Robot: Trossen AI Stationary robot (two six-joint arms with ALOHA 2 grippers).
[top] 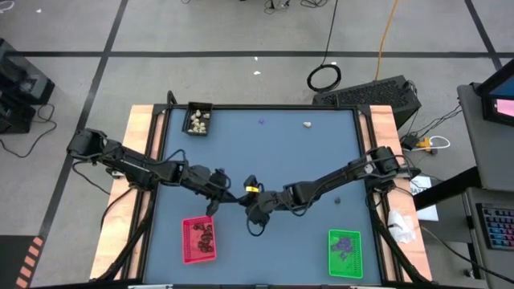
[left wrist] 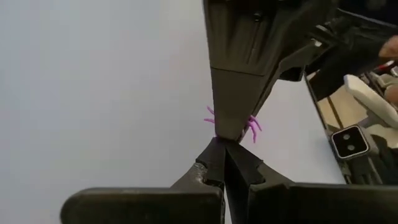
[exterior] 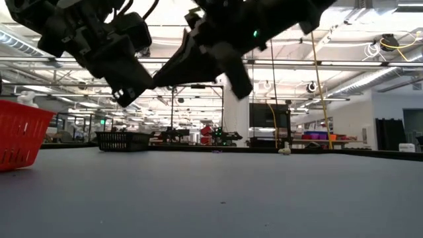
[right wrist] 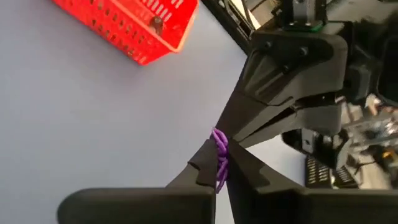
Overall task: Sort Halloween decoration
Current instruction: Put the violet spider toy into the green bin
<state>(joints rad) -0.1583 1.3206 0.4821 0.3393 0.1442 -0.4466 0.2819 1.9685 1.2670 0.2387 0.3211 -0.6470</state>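
Am seeing both grippers meeting tip to tip above mid-bench (top: 265, 152): right gripper (right wrist: 219, 167) jaws gripping purple spider (right wrist: 220, 155); left gripper (left wrist: 224, 146) jaws closed.

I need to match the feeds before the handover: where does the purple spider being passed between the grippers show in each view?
High view: purple spider hidden between the grippers at table centre.
Low view: not discernible.
Left wrist view: purple spider peeks round the right gripper.
Right wrist view: between its own fingertips.
Shared landmark: red tray, near the left gripper.
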